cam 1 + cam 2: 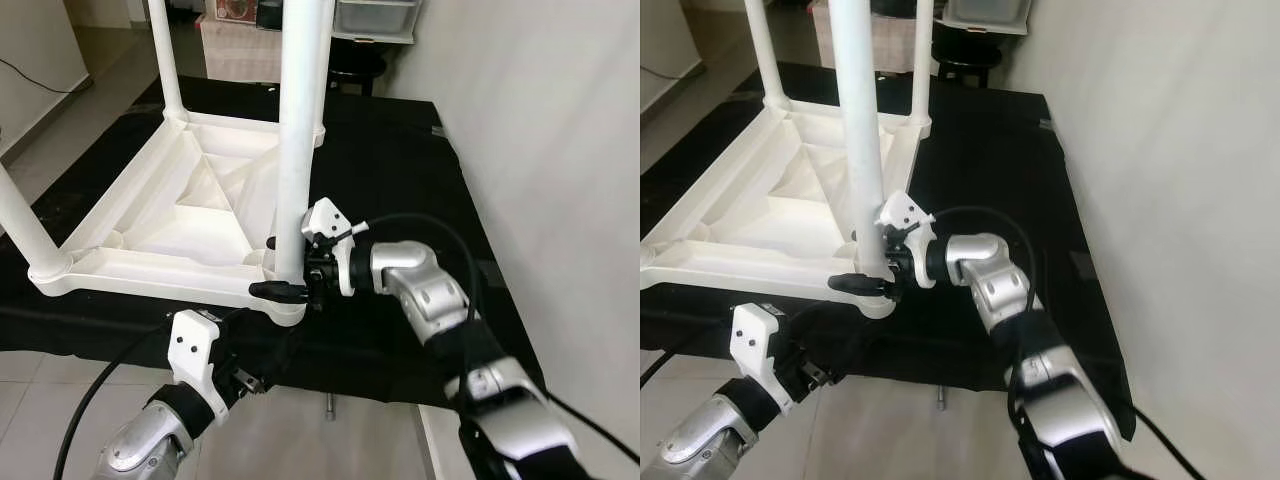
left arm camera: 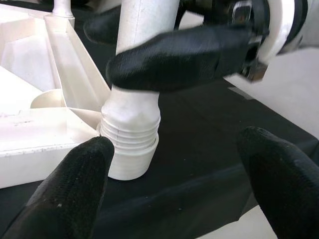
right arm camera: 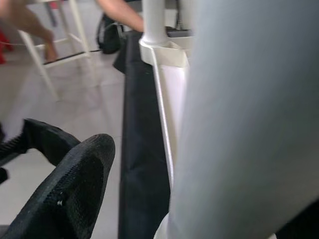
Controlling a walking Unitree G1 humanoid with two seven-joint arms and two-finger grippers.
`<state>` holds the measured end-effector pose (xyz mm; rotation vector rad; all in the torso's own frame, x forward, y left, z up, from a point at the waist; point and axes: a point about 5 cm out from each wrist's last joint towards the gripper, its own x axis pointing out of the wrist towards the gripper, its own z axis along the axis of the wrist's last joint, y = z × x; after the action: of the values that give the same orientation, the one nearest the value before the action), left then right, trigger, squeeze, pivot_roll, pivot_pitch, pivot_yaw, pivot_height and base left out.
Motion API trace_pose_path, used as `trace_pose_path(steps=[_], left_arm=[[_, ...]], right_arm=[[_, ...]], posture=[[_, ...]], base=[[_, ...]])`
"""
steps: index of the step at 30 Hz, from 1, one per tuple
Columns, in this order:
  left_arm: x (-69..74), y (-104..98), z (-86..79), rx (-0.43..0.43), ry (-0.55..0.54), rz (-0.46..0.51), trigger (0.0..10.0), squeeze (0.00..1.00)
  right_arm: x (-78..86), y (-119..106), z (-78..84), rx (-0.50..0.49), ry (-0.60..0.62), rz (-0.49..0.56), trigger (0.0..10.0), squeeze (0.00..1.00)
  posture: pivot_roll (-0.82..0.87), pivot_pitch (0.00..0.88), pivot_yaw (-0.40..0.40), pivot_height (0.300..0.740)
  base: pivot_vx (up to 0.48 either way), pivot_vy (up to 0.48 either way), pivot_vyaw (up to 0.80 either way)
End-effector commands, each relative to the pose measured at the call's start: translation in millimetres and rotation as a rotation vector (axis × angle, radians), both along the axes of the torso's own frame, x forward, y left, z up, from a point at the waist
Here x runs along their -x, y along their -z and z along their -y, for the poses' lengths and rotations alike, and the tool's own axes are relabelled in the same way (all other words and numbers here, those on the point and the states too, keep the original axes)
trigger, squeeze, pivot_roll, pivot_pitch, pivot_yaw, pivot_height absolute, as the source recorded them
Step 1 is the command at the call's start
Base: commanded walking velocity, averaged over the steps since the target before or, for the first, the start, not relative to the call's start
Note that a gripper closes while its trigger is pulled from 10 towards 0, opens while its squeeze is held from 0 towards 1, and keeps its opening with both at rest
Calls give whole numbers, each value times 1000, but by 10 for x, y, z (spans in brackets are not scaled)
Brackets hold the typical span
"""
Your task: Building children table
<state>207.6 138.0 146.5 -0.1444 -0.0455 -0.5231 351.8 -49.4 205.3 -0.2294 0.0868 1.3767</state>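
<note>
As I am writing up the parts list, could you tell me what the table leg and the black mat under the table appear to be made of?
The table leg between the right tool's open fingers looks like white moulded plastic, smooth and slightly glossy, with moulded thread ridges at its socket end. The black mat seems to be matte fabric or felt: it shows no shine and drapes softly at its near edge, though the exact cloth cannot be told.
</note>
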Motion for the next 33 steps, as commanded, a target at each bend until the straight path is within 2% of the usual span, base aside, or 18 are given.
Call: trace_pose_path(steps=[1, 2, 3, 4, 5, 13, 16, 19, 21, 22, 23, 24, 25, 26, 27, 28, 29, 33], left_arm=[[8, -5, 34, 8, 4, 6, 10000, 0], [4, -9, 38, 8, 3, 8, 10000, 0], [4, -9, 38, 8, 3, 8, 10000, 0], [-2, -14, 44, 9, 3, 10, 10000, 0], [-7, -18, 47, 10, 2, 12, 10000, 0], [-19, -34, 45, 17, -3, 19, 10000, 0], [-20, -42, 39, 18, -3, 19, 10000, 0], [-21, -42, 38, 18, -3, 19, 10000, 0], [-21, -45, 27, 17, -3, 19, 10000, 0], [-20, -46, 21, 16, -3, 19, 10000, 0], [-20, -46, 21, 16, -3, 19, 10000, 0], [-21, -47, -1, 13, -6, 20, 10000, 0], [-21, -47, -1, 13, -6, 20, 10000, 0], [-22, -50, -9, 12, -7, 21, 10000, 0], [-26, -54, -16, 12, -8, 21, 10000, 0], [-26, -54, -16, 12, -8, 21, 10000, 0], [-31, -49, -23, 10, -9, 21, 10000, 0], [-47, -41, -30, 8, -6, 18, 10000, 0]], right_arm=[[9, -32, -40, -25, -30, 8, 10000, 0], [-8, -58, -50, -37, -36, 4, 9529, 0], [-8, -58, -50, -37, -36, 4, 9529, 0], [-26, -73, -54, -44, -47, 3, 1961, 0], [-31, -79, -53, -49, -56, 3, 0, 0], [-1, -30, 29, -70, -63, -3, 0, 0], [-5, 5, 168, -93, 1, -9, 0, 0], [-13, 9, 195, -96, 29, -9, 0, 0], [-37, 23, 251, -102, 147, -4, 0, 0], [-49, 40, 269, -123, 261, -4, 0, 0], [-49, 40, 269, -123, 261, -4, 0, 0], [-195, 161, 460, -110, 891, 0, 0, 0], [-195, 161, 460, -110, 891, 0, 0, 0], [-112, 264, 531, -72, 1021, 4, 0, 0], [-31, 322, 524, -63, 1040, 0, 0, 0], [-31, 322, 524, -63, 1040, 0, 0, 0], [73, 407, 415, -54, 973, -18, 0, 0], [146, 465, 277, -54, 899, -37, 0, 0]], posture=[[35, 104, -129, 740], [35, 106, -131, 740], [35, 106, -131, 740], [34, 108, -136, 740], [28, 111, -137, 740], [9, 119, -131, 740], [-6, 129, -121, 740], [-9, 130, -121, 740], [-16, 134, -124, 740], [-19, 136, -127, 740], [-19, 136, -127, 740], [-27, 139, -123, 740], [-27, 139, -123, 740], [-34, 139, -121, 740], [-33, 139, -115, 740], [-33, 139, -115, 740], [-48, 135, -100, 740], [-41, 129, -102, 740]], base=[[0, 0, 0], [0, 0, 0], [0, 0, 0], [0, 0, 0], [0, 0, 0], [0, 0, 0], [0, 0, 0], [0, 0, 0], [0, 0, 0], [0, 0, 0], [0, 0, 0], [0, 0, 0], [0, 0, 0], [0, 0, 0], [0, 0, 0], [0, 0, 0], [0, 0, 0], [0, 0, 0]])
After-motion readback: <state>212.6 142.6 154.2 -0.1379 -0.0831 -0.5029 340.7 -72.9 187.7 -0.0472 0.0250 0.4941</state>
